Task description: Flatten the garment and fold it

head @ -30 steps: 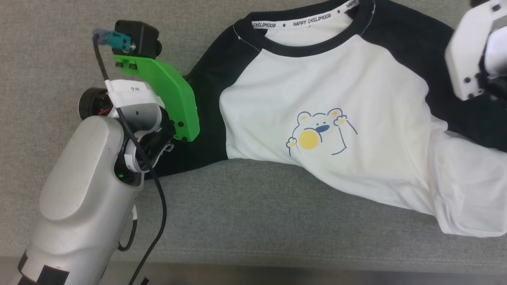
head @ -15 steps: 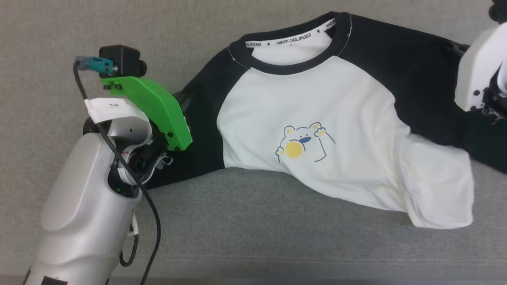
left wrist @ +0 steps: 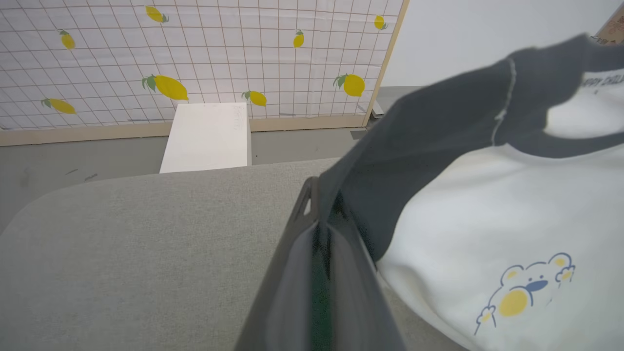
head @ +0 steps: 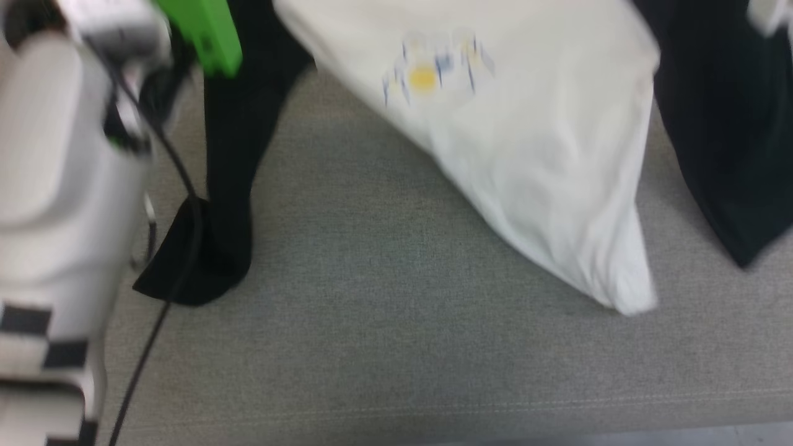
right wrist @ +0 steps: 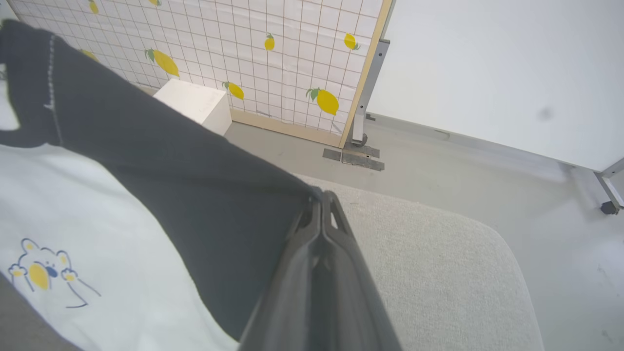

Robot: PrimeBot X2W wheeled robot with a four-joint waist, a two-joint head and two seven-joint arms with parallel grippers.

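Note:
The garment (head: 526, 136), a white T-shirt with black sleeves, hangs lifted above the grey surface, blurred in the head view. Its cartoon print with the yellow circle (head: 424, 77) sits near the top of that view. One black sleeve (head: 229, 186) droops at the left and touches the surface; the other (head: 725, 136) hangs at the right. My left gripper (left wrist: 317, 195) is shut on black cloth of the upper sleeve, well out from the collar (left wrist: 536, 83). My right gripper (right wrist: 319, 200) is shut on the black cloth of the opposite sleeve (right wrist: 195, 185).
The grey padded table (head: 372, 347) spreads under the shirt, its front edge (head: 557, 437) at the bottom of the head view. My pale left forearm (head: 56, 155) and its cable (head: 155, 322) stand at the left. Beyond the table are a white box (left wrist: 207, 136) and a lemon-print panel (left wrist: 195, 48).
The head camera has shifted. The shirt, which lay on the surface, is now raised by both arms, with its hem and sleeves hanging down.

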